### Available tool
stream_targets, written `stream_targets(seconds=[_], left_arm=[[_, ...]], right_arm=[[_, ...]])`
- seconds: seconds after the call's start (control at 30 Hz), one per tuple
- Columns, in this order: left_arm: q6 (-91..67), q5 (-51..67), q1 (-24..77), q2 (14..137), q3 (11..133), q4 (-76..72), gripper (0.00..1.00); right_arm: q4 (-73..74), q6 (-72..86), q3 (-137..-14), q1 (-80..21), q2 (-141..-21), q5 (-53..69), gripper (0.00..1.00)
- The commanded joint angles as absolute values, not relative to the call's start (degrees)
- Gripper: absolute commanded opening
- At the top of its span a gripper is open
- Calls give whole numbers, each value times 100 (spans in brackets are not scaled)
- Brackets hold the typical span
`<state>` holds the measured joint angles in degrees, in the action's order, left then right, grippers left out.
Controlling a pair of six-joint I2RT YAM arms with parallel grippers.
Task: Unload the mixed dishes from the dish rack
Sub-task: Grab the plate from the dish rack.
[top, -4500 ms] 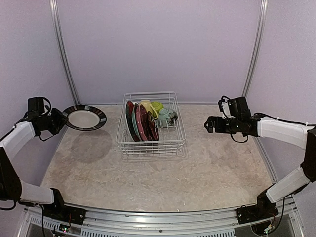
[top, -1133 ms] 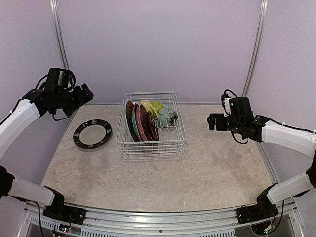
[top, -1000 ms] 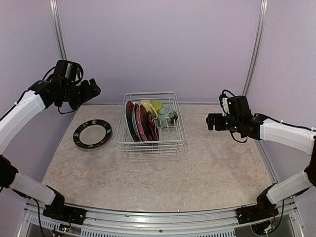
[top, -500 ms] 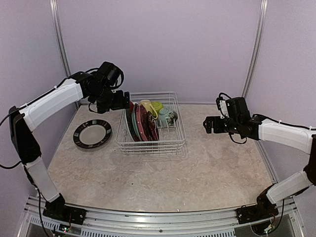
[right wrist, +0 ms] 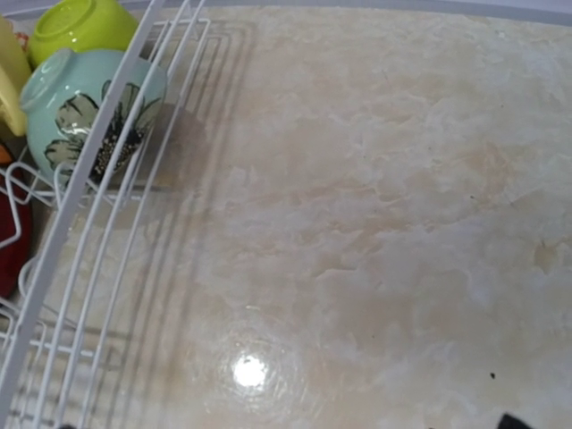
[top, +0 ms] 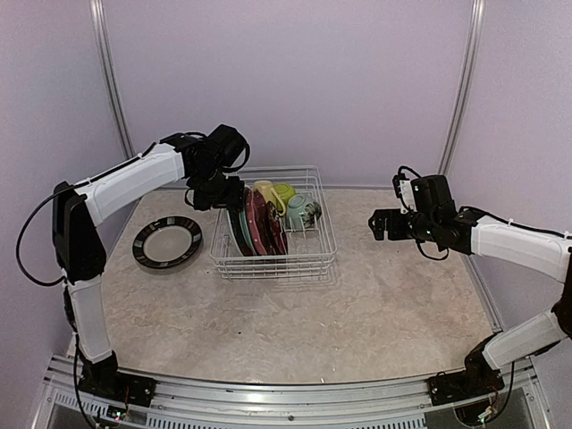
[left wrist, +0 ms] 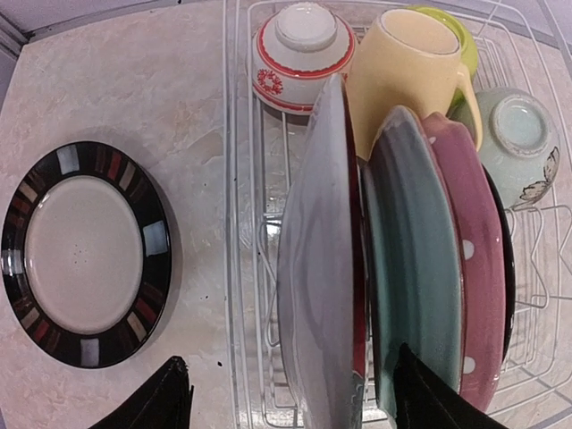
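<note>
Left gripper (top: 223, 191) hangs over the left end of the white wire dish rack (top: 273, 266). Its jaws are spread wide, one on either side of the upright dark red plate (left wrist: 317, 268), with no contact evident. Teal plate (left wrist: 413, 268) and pale yellow mug (left wrist: 404, 76) sit in the rack. A black-rimmed plate (top: 167, 242) lies flat on the tabletop (top: 357, 313) just left of the rack. Right gripper (top: 379, 224) hovers right of the rack, jaws spread, empty.

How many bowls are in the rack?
3: a white bowl with red bands in one corner, a lime green bowl by the pale yellow mug, a pale green flowered bowl nearby. More may hide.
</note>
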<state>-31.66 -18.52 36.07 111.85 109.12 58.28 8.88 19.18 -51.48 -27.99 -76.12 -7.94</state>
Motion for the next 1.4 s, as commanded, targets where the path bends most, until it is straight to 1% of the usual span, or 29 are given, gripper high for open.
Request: stream_targets(seconds=[0.0,0.33,0.47,0.57,0.63,0.7,0.87,1.03,1.17,1.37], left_arm=[[-3146,-1921,3630,11431,11228,5995,70],[-3232,-1957,3630,11765,11383,6042,42],[-3228,-2015,3622,11786,11403,6042,36],[-3223,-2058,3621,11818,11461,6088,29],[-3241,-2110,3617,11849,11524,6143,27],[-3245,-2194,3621,11903,11646,6231,22],[-3259,-2342,3630,12059,11973,6494,16],[-3265,-2609,3692,12210,12331,6885,7],[-3274,-2935,3810,12356,12773,7249,3],[-3288,-3320,3989,12495,13305,7703,1]], right_arm=[[948,1964,-5080,-2845,-7540,-860,100],[967,1977,-5032,-2848,-7550,-890,100],[967,1984,-5019,-2847,-7567,-912,100],[967,1981,-5019,-2847,-7597,-920,100],[960,1995,-5018,-2847,-7607,-923,100],[958,1998,-5026,-2843,-7619,-918,100],[956,1999,-5027,-2848,-7629,-936,100],[958,1997,-5010,-2848,-7607,-971,100],[932,1995,-4988,-2847,-7595,-988,100],[864,1960,-4950,-2848,-7584,-976,100]])
